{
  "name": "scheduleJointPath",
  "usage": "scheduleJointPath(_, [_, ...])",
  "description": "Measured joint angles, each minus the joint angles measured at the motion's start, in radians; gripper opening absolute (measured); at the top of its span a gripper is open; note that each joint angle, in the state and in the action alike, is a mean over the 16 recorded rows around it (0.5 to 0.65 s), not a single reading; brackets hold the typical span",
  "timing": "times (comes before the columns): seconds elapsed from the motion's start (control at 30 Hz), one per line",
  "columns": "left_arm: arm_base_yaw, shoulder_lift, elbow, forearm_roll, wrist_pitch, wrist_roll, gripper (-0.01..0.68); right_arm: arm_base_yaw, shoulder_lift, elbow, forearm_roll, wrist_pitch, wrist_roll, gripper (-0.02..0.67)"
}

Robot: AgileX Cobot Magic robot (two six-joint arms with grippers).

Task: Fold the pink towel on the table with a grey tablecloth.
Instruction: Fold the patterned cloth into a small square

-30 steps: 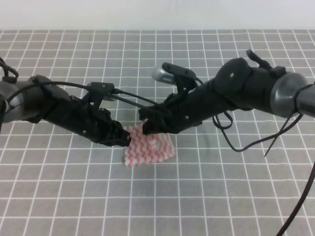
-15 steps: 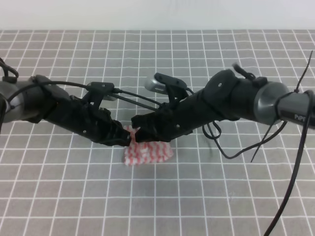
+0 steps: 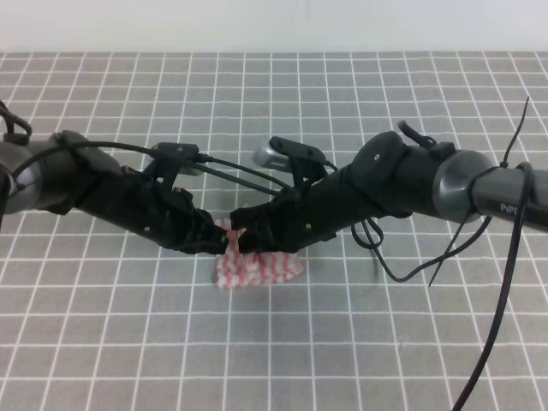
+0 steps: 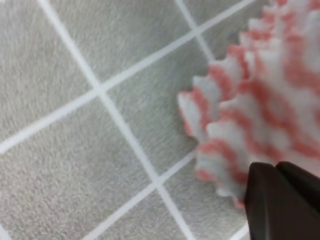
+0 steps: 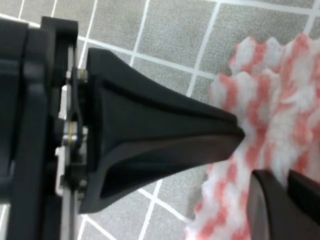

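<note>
Grey gridded cloth covered the bench (image 3: 128,342). At its middle lay the pink towel (image 3: 257,267), bunched. Left fingers (image 3: 224,242) and right fingers (image 3: 241,241) met there, each clenched on its upper-left edge.

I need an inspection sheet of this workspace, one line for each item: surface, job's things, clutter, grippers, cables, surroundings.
Surface: table with a grey tablecloth, white grid lines, flat where visible.
Job's things: pink towel, zigzag striped with jagged edges, partly gathered, lying below both grippers near the middle.
Clutter: nothing seen.
Grippers: left gripper shut on a towel corner; its fingers lie on the cloth in the left wrist view. Right gripper shut on the towel, tip to tip with the left.
Cables: black cables loop loosely under the right arm; one runs along the left arm.
Surroundings: pale plain wall behind the table's far edge.
</note>
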Motion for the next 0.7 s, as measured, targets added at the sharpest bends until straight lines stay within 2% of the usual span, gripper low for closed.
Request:
scheduleJointPath(0.27, [0.017, -0.033, 0.000, 0.011, -0.012, -0.008, 0.001, 0.000, 0.000, 0.000, 0.002, -0.007, -0.003, -0.012])
scheduleJointPath(0.43, [0.037, -0.045, 0.000, 0.012, -0.015, -0.014, 0.001, 0.000, -0.001, -0.001, 0.008, 0.002, -0.009, 0.017])
scheduleJointPath(0.53, [0.048, -0.048, 0.000, 0.011, -0.015, -0.017, 0.000, 0.000, 0.000, 0.000, 0.021, 0.011, -0.015, 0.057])
scheduleJointPath(0.7, [0.060, -0.049, 0.000, 0.007, -0.016, -0.020, 0.000, 0.000, -0.001, -0.001, 0.051, 0.027, -0.028, 0.166])
